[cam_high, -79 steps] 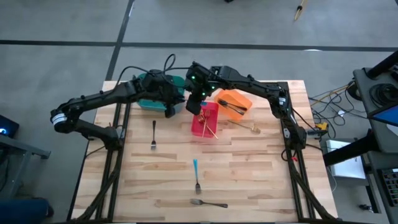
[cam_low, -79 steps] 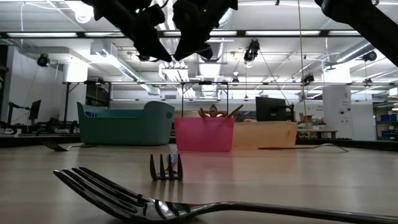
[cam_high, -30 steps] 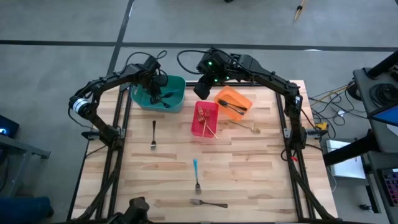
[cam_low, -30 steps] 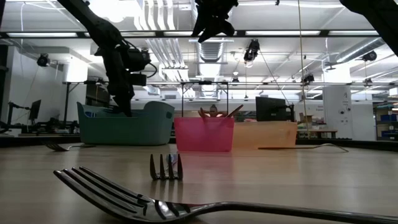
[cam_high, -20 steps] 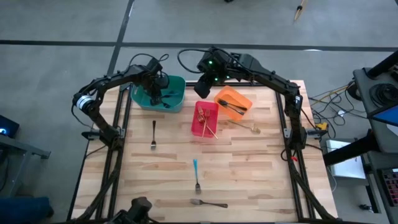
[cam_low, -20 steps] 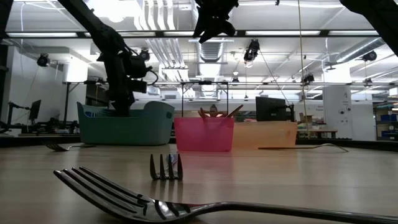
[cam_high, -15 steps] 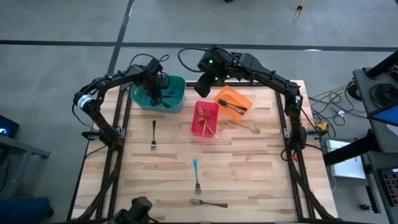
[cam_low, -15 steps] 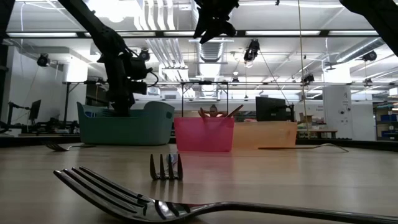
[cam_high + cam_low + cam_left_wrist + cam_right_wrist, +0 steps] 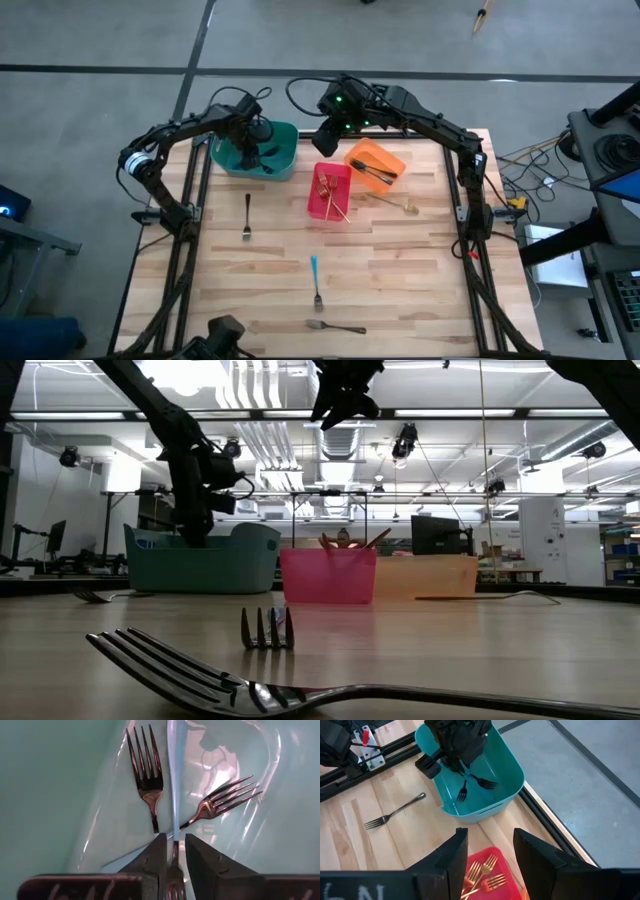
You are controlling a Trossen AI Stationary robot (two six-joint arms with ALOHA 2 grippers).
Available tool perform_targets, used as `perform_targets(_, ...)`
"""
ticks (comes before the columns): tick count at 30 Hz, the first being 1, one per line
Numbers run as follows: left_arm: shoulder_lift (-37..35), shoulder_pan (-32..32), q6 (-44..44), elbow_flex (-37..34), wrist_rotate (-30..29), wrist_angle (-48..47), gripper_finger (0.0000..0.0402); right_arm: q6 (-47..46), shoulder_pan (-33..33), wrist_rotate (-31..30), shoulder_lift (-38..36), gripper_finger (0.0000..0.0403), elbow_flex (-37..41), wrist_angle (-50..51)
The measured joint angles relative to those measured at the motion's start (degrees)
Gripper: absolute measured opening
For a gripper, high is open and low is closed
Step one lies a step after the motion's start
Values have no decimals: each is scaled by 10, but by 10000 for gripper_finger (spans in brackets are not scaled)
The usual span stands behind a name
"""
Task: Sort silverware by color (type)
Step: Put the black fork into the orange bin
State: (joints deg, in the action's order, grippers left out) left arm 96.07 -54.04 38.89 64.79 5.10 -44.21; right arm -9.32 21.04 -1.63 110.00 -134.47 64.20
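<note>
Inside the teal bin [image 9: 283, 150] at the back of the wooden tabletop [image 9: 400, 270], the left claw [image 9: 173, 851] points down at the bin floor with its fingers [image 9: 156, 854] drawn close, a narrow gap between them. A light-blue handle [image 9: 173, 780] runs straight out from that gap; whether the claw is gripping it or has just let it go cannot be told. Two more forks lie on the bin floor just beyond the claw, one fork [image 9: 146, 775] on one side of the blue handle and a second fork [image 9: 220, 802] angled on the other.

The right claw [image 9: 489, 851] hangs released and empty above the tabletop, between the teal bin and the red bin [image 9: 331, 192], its fingers [image 9: 451, 855] standing apart. Gold forks [image 9: 481, 877] lie in the red bin just below it. The orange bin [image 9: 378, 160] sits beside the red one, farther from the teal bin, with dark forks [image 9: 374, 174] in it; a loose fork [image 9: 396, 203] lies on the tabletop just in front of it.

From just in front of the teal bin toward the tabletop's near edge, three forks are unsorted: a silver fork [image 9: 247, 217] nearest the teal bin, a blue-handled fork [image 9: 315, 282] in the middle of the tabletop, and another silver fork [image 9: 335, 325] by the near edge.
</note>
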Motion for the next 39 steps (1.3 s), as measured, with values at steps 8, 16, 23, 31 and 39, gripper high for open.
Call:
perform_targets(8, -26, 0, -50, 0, 14, -4, 54, -13, 0, 1, 0, 151, 0, 3)
perform_targets(16, -66, 0, -169, 0, 55, -18, 50, -43, 0, 1, -2, 151, 0, 47)
perform_targets(23, -120, 8, -269, -1, 139, -17, 49, -99, 0, 1, -16, 146, 1, 129)
perform_targets(31, -202, 34, -328, -1, 139, 13, 47, -160, -7, 6, -23, 128, 1, 215)
perform_targets(39, -264, 60, -383, -1, 139, 35, 47, -196, -18, 42, -26, 116, 1, 257)
